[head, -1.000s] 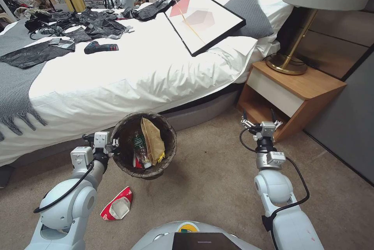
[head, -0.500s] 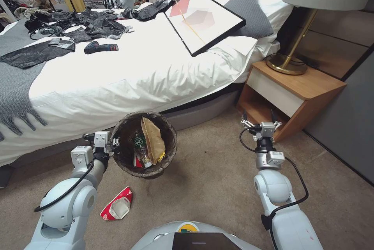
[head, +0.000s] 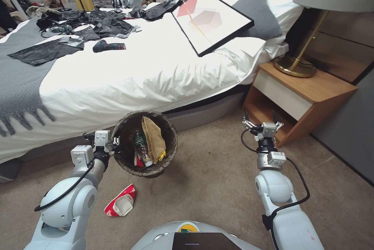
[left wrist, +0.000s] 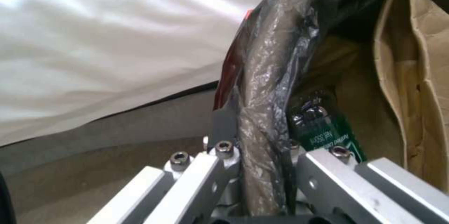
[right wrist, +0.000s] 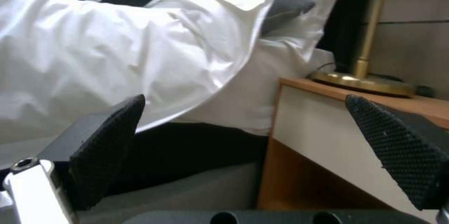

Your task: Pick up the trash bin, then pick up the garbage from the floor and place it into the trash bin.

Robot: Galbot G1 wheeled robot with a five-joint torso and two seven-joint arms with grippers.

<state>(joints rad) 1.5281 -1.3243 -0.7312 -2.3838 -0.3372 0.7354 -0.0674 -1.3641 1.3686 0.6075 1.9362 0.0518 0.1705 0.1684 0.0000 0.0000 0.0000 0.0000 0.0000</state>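
Observation:
My left gripper [head: 114, 141] is shut on the rim of the trash bin [head: 128, 161], holding it above the floor [head: 210, 187] beside the bed. The bin's dark bag-covered rim [left wrist: 266, 111] runs between the closed jaws in the left wrist view. Inside lie a brown paper bag [head: 152, 138], a green-labelled bottle [head: 141, 147] and red scraps. A crumpled red-and-white packet [head: 120, 202] of garbage lies on the carpet below the bin, near my left arm. My right gripper [head: 260, 117] hovers open and empty in front of the nightstand, its black pads [right wrist: 110, 139] spread wide.
The white bed [head: 136, 71] runs across the front, carrying black bags [head: 43, 50], a framed picture [head: 210, 16] and a grey pillow [head: 257, 8]. A wooden nightstand [head: 300, 94] with a brass lamp [head: 298, 65] stands at right. Open carpet lies between my arms.
The whole head view has shifted a little, so the camera moved. Both arms and the held bin keep the same pose; the red-and-white packet has not moved on the floor.

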